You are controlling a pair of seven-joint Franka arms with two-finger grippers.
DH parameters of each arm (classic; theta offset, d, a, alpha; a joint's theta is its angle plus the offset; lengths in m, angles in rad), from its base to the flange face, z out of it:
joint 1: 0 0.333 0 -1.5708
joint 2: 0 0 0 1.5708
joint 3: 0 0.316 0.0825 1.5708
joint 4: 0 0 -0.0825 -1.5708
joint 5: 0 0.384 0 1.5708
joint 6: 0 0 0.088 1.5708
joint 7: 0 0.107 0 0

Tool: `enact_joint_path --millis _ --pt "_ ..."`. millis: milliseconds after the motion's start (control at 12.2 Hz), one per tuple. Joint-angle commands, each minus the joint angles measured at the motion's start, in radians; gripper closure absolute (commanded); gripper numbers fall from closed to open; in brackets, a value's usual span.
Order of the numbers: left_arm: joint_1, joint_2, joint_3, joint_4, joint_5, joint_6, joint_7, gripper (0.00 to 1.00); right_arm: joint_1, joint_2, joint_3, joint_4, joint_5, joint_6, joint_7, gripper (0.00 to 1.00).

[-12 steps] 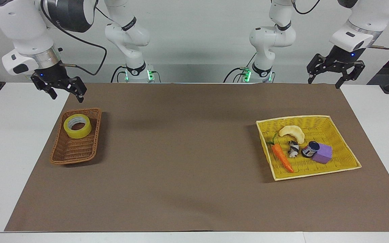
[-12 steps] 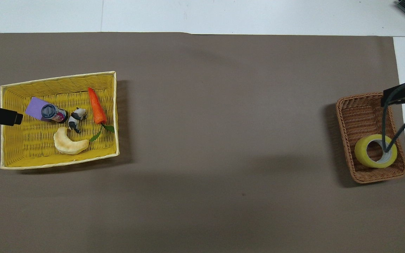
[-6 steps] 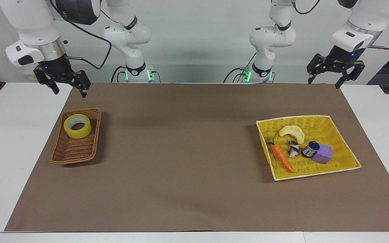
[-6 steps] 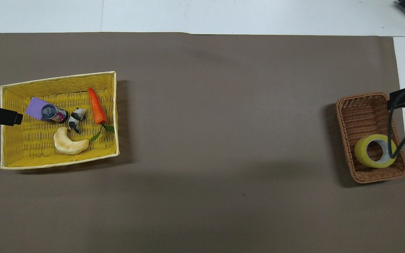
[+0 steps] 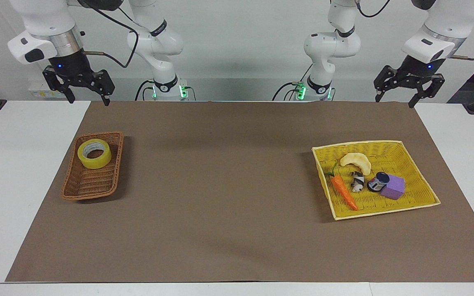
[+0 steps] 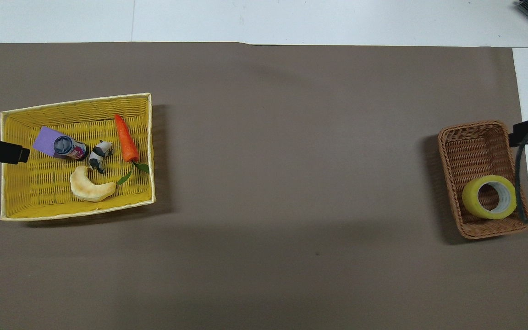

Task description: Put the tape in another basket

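1. Tape (image 5: 94, 153): it lies flat, core hole up, inside the brown wicker basket (image 5: 92, 185), at the basket's end toward the desk edge where the robots stand. The basket sits by the right arm's end of the desk.
2. Handling, as a judgement: the roll looks light and stiff; its outer film is probably slick, the grey-white core less so. Recommended hold: one finger inside the core, one on the outer wall, or across the outer wall.
3. Right gripper (image 5: 87, 91): raised high near the brown basket, about midway along the right arm's end of the desk. Its fingers are spread apart and hold nothing.
4. Yellow tray (image 5: 422, 203): toward the left arm's end, holding a carrot (image 5: 344, 192) and other small items.
5. Left gripper (image 5: 397, 90): waits high by the yellow tray's outer end, about midway along the left arm's end of the desk, fingers apart, empty.
6. View comparison: the facing view shows both grippers entire and their height. The overhead view shows only dark edge fragments of them, but looks straight down the tape's core (image 6: 490, 196) and shows a cable crossing the basket's rim.
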Motion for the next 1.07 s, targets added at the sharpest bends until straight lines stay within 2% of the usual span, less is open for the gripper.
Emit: enact_joint_path --millis 0,246,493,985 --pt "0.003 -0.002 -0.002 0.013 0.015 -0.019 -0.002 0.00 -0.026 -0.011 0.015 0.003 0.028 -0.011 -0.009 0.00" --pt "0.003 -0.002 -0.002 0.013 0.015 -0.019 -0.002 0.00 -0.024 -0.012 0.021 0.003 0.033 -0.014 -0.012 0.00" --pt "0.003 -0.002 -0.002 0.013 0.015 -0.019 -0.002 0.00 -0.027 -0.024 0.018 -0.001 0.096 -0.087 -0.008 0.00" --pt "0.003 -0.002 -0.002 0.013 0.015 -0.019 0.000 0.00 -0.038 -0.029 0.014 -0.007 0.087 -0.080 -0.009 0.00"
